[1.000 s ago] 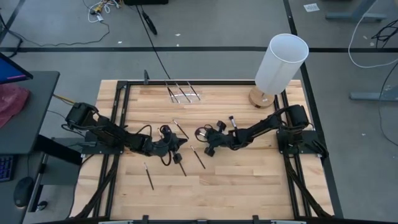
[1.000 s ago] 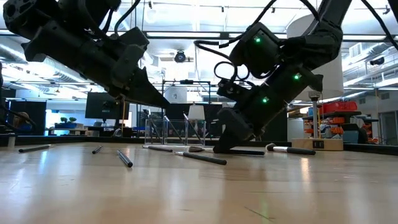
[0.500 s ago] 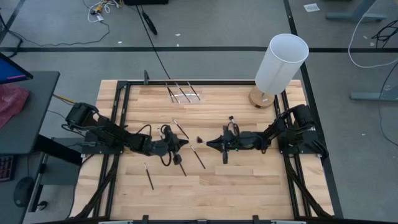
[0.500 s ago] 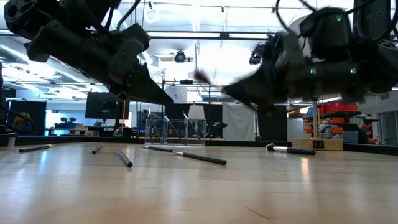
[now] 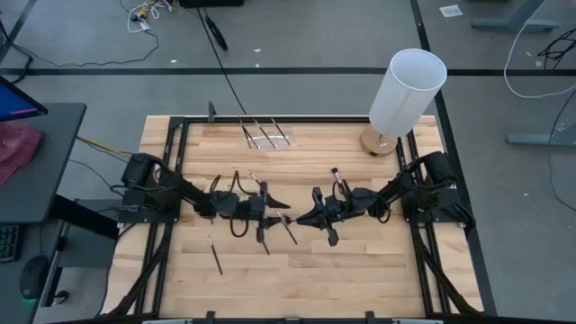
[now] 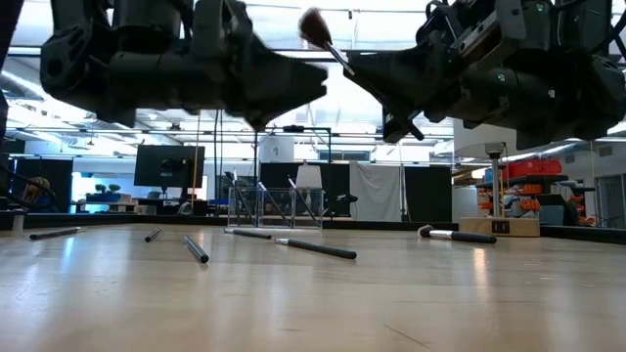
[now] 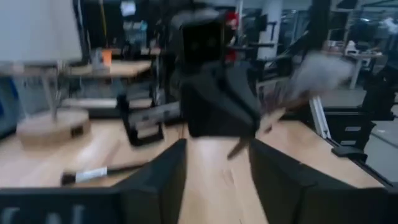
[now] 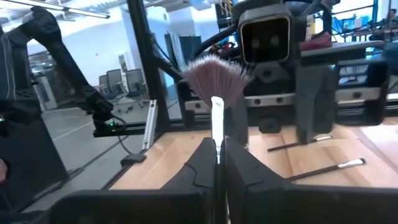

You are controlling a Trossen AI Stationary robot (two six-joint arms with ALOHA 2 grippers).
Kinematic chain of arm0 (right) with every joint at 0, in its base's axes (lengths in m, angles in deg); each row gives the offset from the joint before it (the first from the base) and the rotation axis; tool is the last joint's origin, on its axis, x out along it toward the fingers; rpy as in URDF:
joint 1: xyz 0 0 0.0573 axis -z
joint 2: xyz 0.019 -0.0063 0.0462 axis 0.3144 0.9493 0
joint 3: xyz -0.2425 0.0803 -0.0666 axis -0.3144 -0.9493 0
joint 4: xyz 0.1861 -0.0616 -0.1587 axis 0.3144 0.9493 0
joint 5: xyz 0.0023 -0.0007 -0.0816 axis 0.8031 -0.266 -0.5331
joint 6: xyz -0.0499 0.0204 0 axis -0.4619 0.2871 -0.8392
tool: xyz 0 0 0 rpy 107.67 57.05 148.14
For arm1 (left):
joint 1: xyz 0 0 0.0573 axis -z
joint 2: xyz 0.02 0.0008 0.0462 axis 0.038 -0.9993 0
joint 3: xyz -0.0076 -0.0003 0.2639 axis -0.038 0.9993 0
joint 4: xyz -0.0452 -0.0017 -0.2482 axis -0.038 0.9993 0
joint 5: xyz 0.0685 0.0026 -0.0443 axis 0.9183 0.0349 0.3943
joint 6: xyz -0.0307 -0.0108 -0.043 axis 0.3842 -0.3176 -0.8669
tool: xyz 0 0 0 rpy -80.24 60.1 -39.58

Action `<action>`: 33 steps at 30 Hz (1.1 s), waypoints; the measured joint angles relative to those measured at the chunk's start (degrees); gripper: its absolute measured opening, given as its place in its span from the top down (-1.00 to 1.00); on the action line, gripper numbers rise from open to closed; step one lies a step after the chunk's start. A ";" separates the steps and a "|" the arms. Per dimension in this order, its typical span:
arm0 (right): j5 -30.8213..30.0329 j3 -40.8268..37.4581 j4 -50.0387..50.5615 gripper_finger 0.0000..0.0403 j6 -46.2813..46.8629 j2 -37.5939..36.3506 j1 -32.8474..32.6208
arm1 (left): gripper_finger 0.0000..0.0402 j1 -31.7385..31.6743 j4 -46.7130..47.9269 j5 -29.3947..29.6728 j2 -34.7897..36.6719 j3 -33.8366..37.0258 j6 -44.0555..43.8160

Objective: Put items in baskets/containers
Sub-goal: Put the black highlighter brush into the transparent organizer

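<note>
My right gripper [image 5: 301, 219] [image 8: 217, 155] hangs above the table's middle, shut on a fan-shaped makeup brush [image 6: 333, 49] with reddish-brown bristles [image 8: 214, 73]. My left gripper [image 5: 277, 211] [image 7: 214, 149] faces it, level and open; its fingertips stand just short of the bristles and touch nothing. Other brushes lie flat on the wood [image 5: 216, 255] [image 5: 288, 229] [image 5: 337, 180]. The clear organiser box [image 5: 267, 135] stands at the far edge with a few brushes leaning inside. My right gripper pinches the brush between its two fingers on the handle, just below the silver ferrule [image 8: 217, 140]. The fingers point about level toward the table's left. The brush is lifted clear and tilted, bristles up toward the left gripper, its handle end [image 6: 419, 132] slanting down beneath the gripper.
A tall white cylinder on a round wooden base [image 5: 405, 94] stands at the far right corner. A black frame [image 5: 171, 180] borders the wooden top. Bare wood lies along the near edge [image 5: 360, 279].
My right gripper has risen from the table with the brush, tipped from pointing down to level, and faces the left gripper. The brush is lifted clear, bristles up. My left gripper has tipped up to level, moved toward the right one, and opened.
</note>
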 joint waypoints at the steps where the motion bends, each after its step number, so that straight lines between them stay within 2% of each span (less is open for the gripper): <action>1: 0.00 0.00 0.00 0.95 0.00 -0.02 -0.10 | 0.04 0.02 -0.53 -0.26 -0.42 -0.76 1.15; 4: 0.63 0.00 -0.27 0.94 0.00 -0.11 -0.23 | -0.06 0.10 -0.26 -1.51 -2.03 -3.57 3.50; 7: 2.36 -0.04 -0.50 0.94 0.01 -0.15 -0.26 | -0.07 0.08 -0.22 -4.13 -3.27 -5.63 5.04; 16: 2.88 -0.63 -0.31 0.94 0.27 -0.15 -0.77 | 0.22 0.02 1.39 -8.83 -3.34 -5.95 6.06; 21: 3.15 -1.68 -1.79 0.94 1.51 -0.13 -0.61 | 0.29 0.20 2.71 -11.13 -3.31 -5.35 6.02; 25: 4.26 -1.79 -2.57 0.94 1.53 -0.13 -0.63 | 0.23 0.15 2.28 -12.84 -3.31 -5.35 6.09; 33: 4.59 -1.21 -2.58 0.94 1.52 -0.13 -0.63 | 0.00 0.10 2.29 -11.11 -3.31 -8.67 6.23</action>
